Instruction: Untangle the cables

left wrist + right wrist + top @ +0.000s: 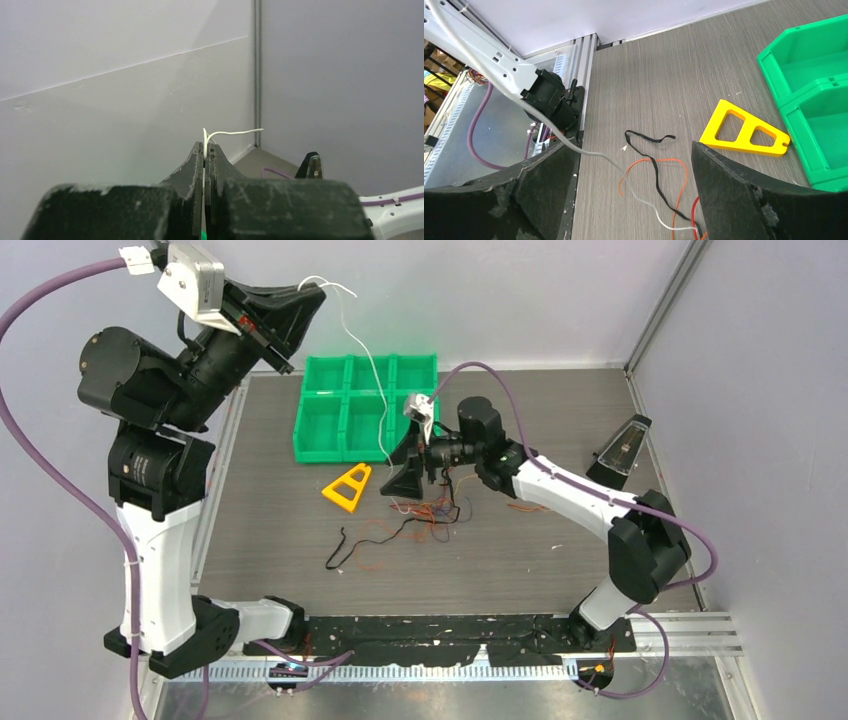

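Note:
My left gripper (316, 292) is raised high at the back left, shut on a white cable (372, 370). The cable hangs from it down over the green bin toward the clump of cables (428, 518) on the table. In the left wrist view the white cable's end (235, 132) curls out above the shut gripper (205, 146). My right gripper (407, 468) hovers over the clump with its jaws wide apart and the white cable between them. Its wrist view shows the open gripper (634, 150) above a black cable (651, 162), an orange cable (681, 175), the white cable (644, 202) and a red cable (694, 210).
A green bin (322, 430) with several compartments stands at the back centre. A yellow triangular piece (347, 487) lies just in front of it, left of the clump. A black wedge-shaped object (622, 450) stands at the right edge. Grey walls close in the table.

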Controlling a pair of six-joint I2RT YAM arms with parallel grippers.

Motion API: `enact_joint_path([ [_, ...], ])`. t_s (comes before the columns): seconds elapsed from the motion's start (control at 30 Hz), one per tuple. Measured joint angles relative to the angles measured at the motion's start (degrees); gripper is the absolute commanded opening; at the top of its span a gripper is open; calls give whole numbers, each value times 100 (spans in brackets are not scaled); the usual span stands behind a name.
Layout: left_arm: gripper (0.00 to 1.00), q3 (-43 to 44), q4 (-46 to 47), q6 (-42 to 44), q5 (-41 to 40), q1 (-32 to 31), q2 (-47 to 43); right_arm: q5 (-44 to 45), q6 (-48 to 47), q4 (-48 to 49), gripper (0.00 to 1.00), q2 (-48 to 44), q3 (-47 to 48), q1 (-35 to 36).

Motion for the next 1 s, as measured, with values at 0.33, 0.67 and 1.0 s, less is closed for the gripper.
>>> enact_joint_path([
  [0.33,0,-168,-15,396,-931,367,-66,369,186,483,6,420,-2,173],
  [0.67,0,-4623,-407,1462,-562,1690,-1598,481,107,-999,5,-20,2358,-476],
  [1.0,0,-6216,-1569,1873,1303,1637,-1921,190,144,-1141,5,-857,2406,-977],
])
